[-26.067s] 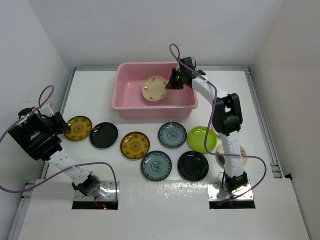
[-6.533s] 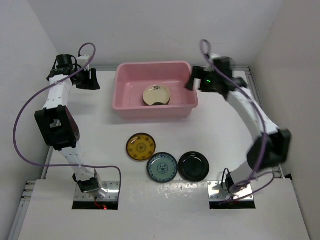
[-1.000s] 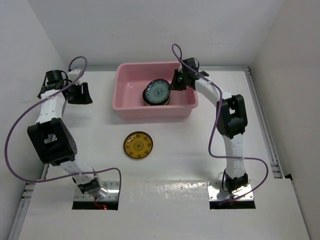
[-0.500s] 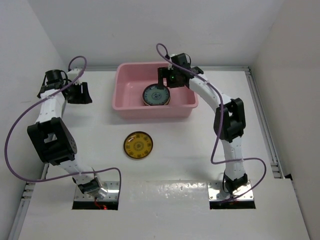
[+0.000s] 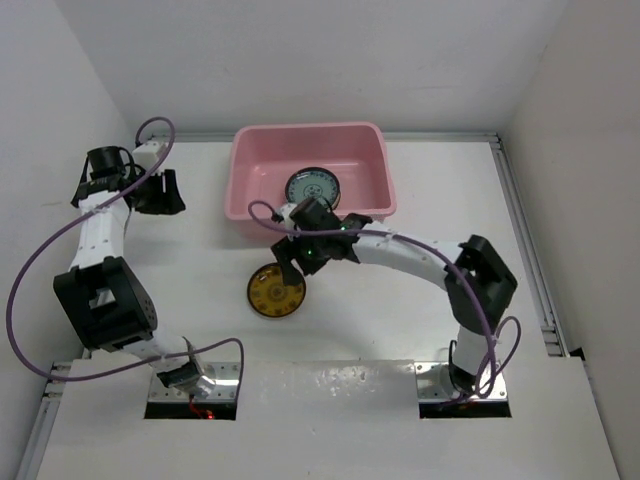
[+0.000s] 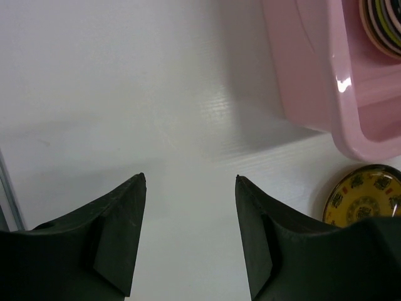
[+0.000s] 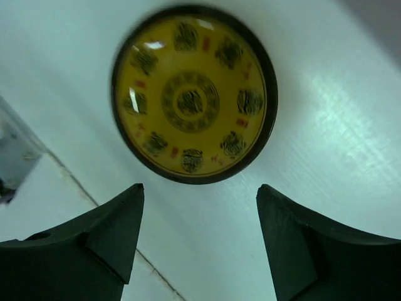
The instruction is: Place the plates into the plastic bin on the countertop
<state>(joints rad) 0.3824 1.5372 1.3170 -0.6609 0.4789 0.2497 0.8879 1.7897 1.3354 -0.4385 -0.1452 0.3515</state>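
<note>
One yellow-brown patterned plate (image 5: 271, 298) lies on the white countertop (image 5: 420, 200) in front of the pink plastic bin (image 5: 250, 215). My right gripper (image 5: 290, 266) hovers open just over its far-right rim; in the right wrist view the plate (image 7: 194, 94) lies just beyond the open gripper (image 7: 200, 188), nothing between the fingers. Inside the bin sits a stack of plates with a blue-grey patterned one (image 5: 313, 187) on top. My left gripper (image 5: 158, 192) hangs open and empty to the left of the bin (image 6: 313, 75), over bare countertop (image 6: 190, 179).
Thin metal edging (image 5: 522, 230) runs along the countertop's sides, with white walls close behind it. The arm bases (image 5: 190, 385) sit at the near edge. The left wrist view catches the stack's rim (image 6: 382, 25) and the yellow plate (image 6: 363, 197).
My right gripper let go of the blue-grey plate on the stack in the bin, opened, and swung out to the yellow plate. The left arm had risen and moved sideways earlier.
</note>
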